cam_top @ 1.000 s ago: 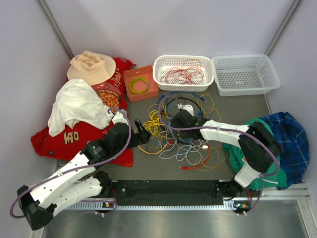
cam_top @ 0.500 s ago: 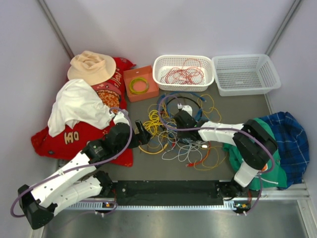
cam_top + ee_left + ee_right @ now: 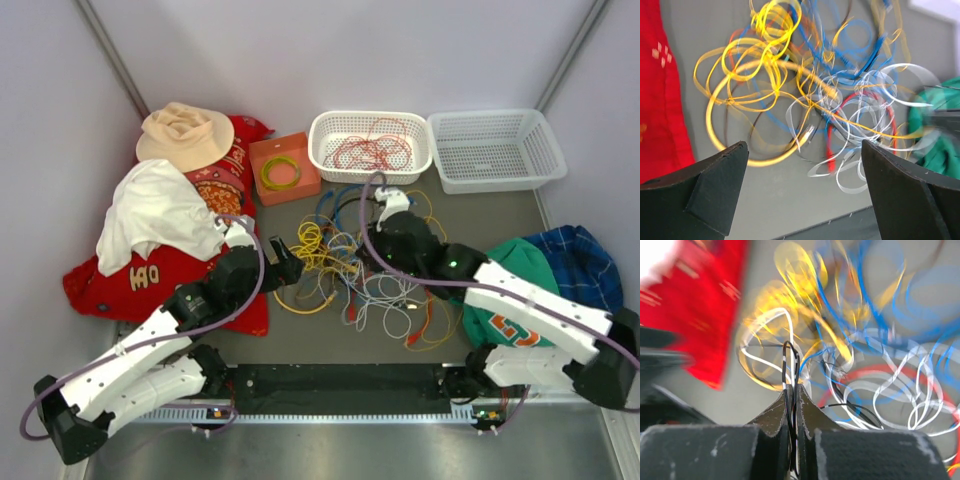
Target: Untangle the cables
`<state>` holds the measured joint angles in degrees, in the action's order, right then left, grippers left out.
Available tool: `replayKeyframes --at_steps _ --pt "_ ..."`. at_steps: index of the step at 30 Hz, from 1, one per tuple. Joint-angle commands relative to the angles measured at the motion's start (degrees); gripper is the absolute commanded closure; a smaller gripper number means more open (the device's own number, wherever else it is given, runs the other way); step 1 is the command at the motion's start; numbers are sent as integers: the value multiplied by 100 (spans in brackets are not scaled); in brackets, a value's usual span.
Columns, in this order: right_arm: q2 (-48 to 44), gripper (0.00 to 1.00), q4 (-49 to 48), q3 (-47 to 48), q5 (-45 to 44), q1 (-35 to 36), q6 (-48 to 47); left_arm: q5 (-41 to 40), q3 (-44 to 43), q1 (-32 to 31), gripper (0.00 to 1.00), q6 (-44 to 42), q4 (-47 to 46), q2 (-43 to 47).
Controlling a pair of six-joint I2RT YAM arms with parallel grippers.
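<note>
Grey tabletop, matte. At its middle lies a loose tangle of cables in yellow, blue, white, red-orange and black, loops overlapping; behind it along the far edge stand an orange box, then a white mesh basket and a second white basket, side by side. On the left a crumpled red cloth runs from the far edge toward the near one; on the right a green garment lies against a blue plaid cloth.
</note>
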<state>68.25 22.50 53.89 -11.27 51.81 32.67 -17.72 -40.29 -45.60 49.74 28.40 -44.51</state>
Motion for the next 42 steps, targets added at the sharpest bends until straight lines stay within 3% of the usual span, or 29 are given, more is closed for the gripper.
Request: replayKeyframes --at_steps 1,12,18,25,30,35,42 --pt "-602 100 834 1060 -674 206 -567 -364 -93 -19 1 -455 -1211 250" --pt "-1164 100 1503 1484 -991 286 -709 74 -14 -19 1 -1159 -3040 250" --pt "-1279 100 1503 1633 -746 286 -489 1392 732 -19 3 -1063 -4682 119" --pt "-1384 100 1617 1695 -552 286 -323 2421 1006 -27 5 -887 -5422 -312" --pt "-1498 100 1599 1529 -508 277 -199 3511 1068 -36 15 -623 -6083 -900" --pt "-1543 100 1599 1589 -385 277 -111 3381 1085 -71 18 -763 -5829 -1139" --pt "-1938 100 1889 1809 -429 286 -146 2081 1752 -1 17 -895 -6048 -542"
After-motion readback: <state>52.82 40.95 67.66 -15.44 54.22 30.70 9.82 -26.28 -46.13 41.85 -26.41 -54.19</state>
